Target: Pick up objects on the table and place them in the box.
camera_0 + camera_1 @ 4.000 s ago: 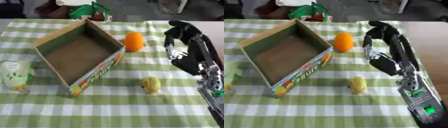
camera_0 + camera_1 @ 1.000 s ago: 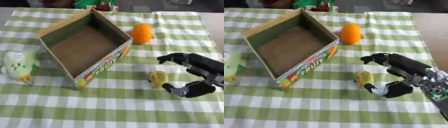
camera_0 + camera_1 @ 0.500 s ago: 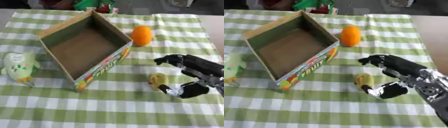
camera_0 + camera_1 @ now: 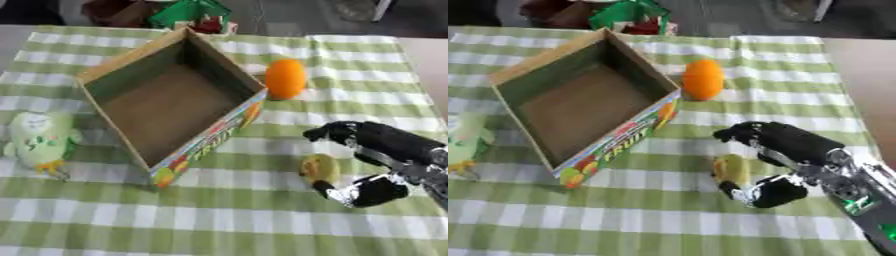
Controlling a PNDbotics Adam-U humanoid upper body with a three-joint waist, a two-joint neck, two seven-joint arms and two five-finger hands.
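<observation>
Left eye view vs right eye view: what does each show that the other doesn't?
Only the left eye view shows the pale green plush toy whole, left of the box. Only the right eye view shows more of the right arm behind the hand, down to a green light on it; there the toy is cut by the left edge. Both share the empty cardboard box, the orange beside it, and the right hand around the small yellow fruit on the checked cloth.
</observation>
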